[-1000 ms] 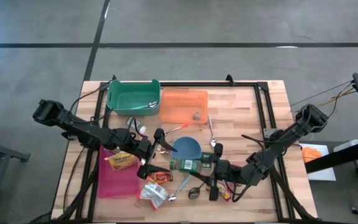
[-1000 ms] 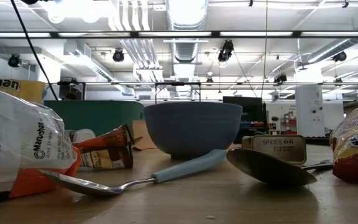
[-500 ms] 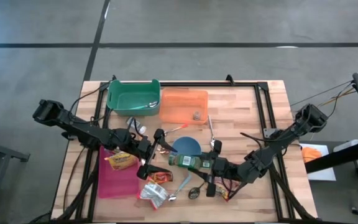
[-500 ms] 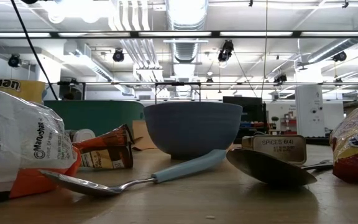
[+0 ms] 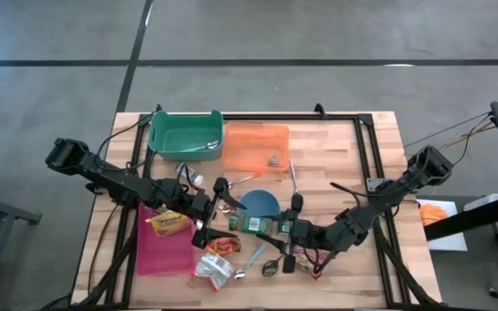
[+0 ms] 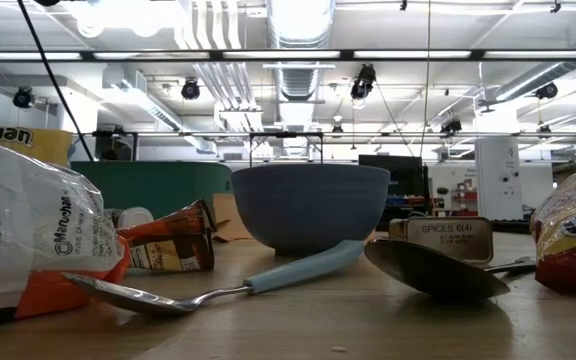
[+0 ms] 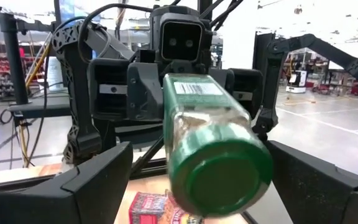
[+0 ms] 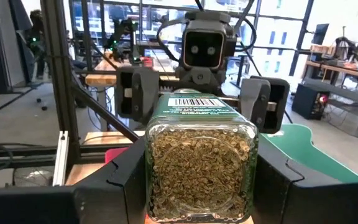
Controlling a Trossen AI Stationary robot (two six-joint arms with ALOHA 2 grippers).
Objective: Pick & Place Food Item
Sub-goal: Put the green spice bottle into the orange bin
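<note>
A glass spice jar [image 5: 253,225] with a green lid [image 7: 219,177] and green label is held level above the table's middle, and my right gripper [image 5: 280,233] is shut on it. The lid end points at my left gripper [image 5: 215,212]. That gripper is open, level, and its fingers [image 7: 98,174] stand on either side of the lid without touching it. In the right wrist view the jar's glass bottom [image 8: 201,168], full of dried herbs, faces the camera, with the left gripper behind it. My right gripper pinches the jar's glass body [image 8: 151,158] between its two fingers [image 8: 120,171], near the bottom end. The fingers come level from the table's right side and lie along the jar. The jar lies level and is lifted clear of the table, lid away from the gripper.
A green bin [image 5: 185,134] and an orange bin [image 5: 256,145] stand at the far side. A blue bowl [image 5: 262,202] sits beside the jar. Snack packets [image 5: 169,224], a pink tray [image 5: 162,249] and spoons [image 6: 208,290] lie below the grippers, and a spice tin [image 6: 455,238].
My right gripper has carried the jar toward the table's left, closer to my open left gripper, keeping it level and clear of the table. The lid end now sits between the left fingers.
</note>
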